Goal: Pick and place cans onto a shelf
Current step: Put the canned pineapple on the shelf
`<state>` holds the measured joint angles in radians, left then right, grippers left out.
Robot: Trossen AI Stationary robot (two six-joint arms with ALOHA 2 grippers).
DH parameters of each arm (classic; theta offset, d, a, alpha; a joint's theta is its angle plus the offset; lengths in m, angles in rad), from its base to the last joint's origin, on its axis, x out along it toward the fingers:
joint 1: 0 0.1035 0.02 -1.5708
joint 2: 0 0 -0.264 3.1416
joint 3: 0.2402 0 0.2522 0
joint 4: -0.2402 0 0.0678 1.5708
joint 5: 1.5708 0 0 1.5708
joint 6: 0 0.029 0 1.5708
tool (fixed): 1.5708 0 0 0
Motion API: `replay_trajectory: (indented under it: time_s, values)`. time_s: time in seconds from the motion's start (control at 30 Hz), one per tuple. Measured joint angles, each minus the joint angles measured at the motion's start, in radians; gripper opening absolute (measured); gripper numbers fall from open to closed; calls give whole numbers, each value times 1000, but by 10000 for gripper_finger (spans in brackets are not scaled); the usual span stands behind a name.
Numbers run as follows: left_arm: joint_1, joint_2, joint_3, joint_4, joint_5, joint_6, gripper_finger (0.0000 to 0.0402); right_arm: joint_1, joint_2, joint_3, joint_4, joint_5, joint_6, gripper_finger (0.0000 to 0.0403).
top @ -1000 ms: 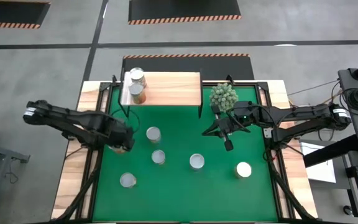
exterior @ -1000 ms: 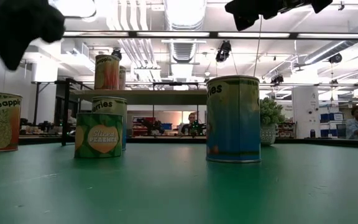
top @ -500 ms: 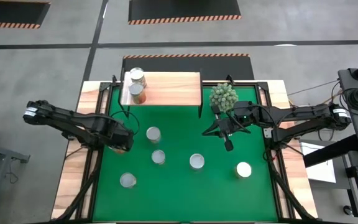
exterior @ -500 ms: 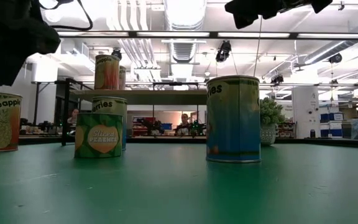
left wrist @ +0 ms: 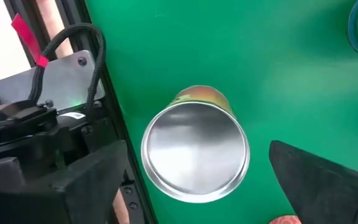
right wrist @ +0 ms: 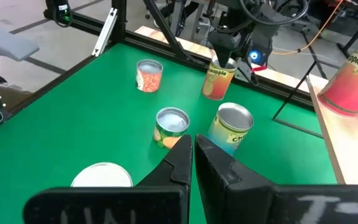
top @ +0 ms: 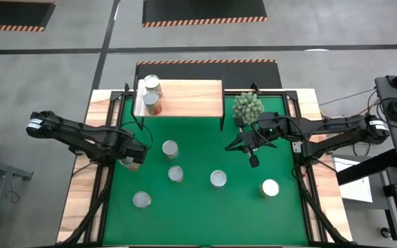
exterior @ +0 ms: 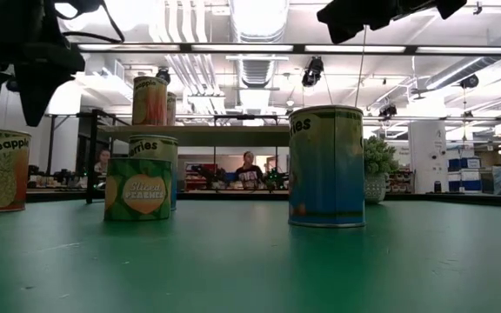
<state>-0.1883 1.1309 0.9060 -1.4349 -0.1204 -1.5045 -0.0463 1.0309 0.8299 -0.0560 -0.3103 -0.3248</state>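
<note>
Two cans (top: 151, 93) stand on the wooden shelf (top: 191, 98) at the far left. Several more stand upright on the green mat, among them one (top: 170, 147), one (top: 218, 179) and one (top: 141, 200). My left gripper (top: 132, 158) hangs open just above an orange pineapple can (left wrist: 196, 152) at the mat's left edge. Its fingers (exterior: 35, 104) stand over either side of the silver top without touching it. My right gripper (top: 253, 160) hovers shut over the mat's right half with nothing in it.
A spiky green plant (top: 247, 107) stands in a pot at the far right of the mat, beside the shelf. Black frame rails (top: 104, 182) run along the mat's left and right sides. Bare mat lies near the front edge.
My left gripper has opened over the pineapple can and come down a little toward it. The cans have stayed where they were.
</note>
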Motion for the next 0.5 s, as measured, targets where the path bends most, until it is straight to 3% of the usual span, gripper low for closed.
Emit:
replay_trajectory:
  time_s: [0.5]
  values:
    - [0, 13, -90, 66, -1, -24, 370, 0, 1, 0, -33, 0, 13, 9]
